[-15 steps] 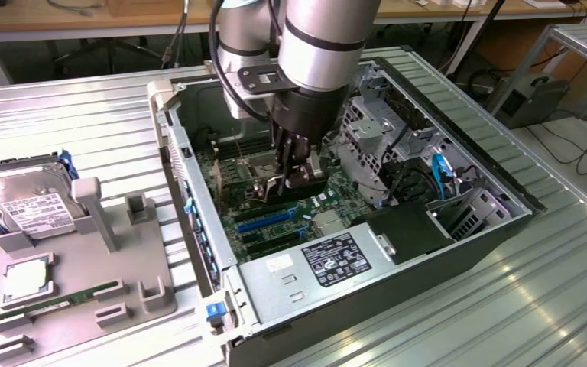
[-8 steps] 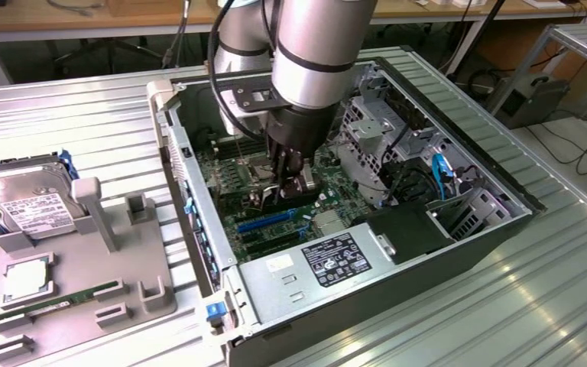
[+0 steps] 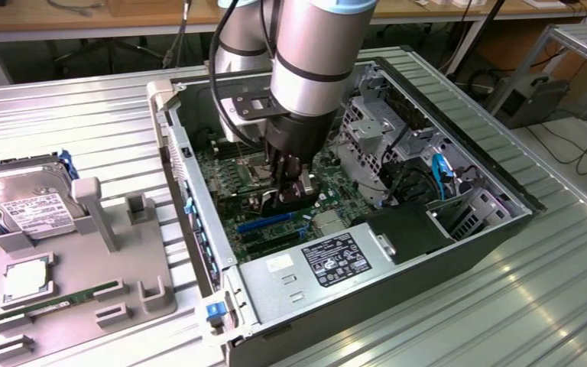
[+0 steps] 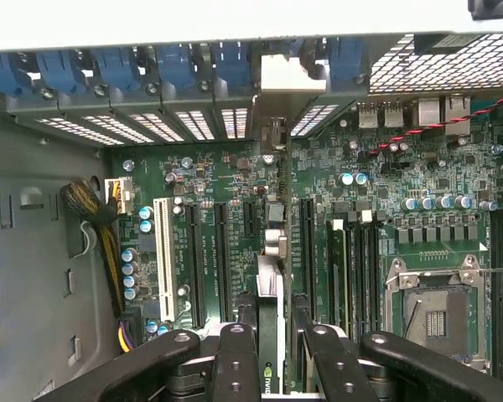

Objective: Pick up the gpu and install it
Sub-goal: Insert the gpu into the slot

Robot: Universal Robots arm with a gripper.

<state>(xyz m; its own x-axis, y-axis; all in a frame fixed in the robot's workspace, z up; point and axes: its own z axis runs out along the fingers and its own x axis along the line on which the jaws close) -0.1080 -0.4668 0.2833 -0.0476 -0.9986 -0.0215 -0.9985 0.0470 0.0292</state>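
Note:
The gpu shows edge-on in the wrist view as a thin black card standing upright between my two fingers. My gripper is shut on it. The card runs along the motherboard's black expansion slots, and its pale metal bracket tab sits at the rear slot openings. Whether the card's edge is down in a slot is hidden. In the exterior view my gripper reaches down into the open computer case, low over the motherboard.
A drive cage and cables crowd the case at the exterior view's right, with the power supply in front. A grey fixture tray outside the case holds a hard drive, a green RAM stick and a processor. An open CPU socket lies beside the slots.

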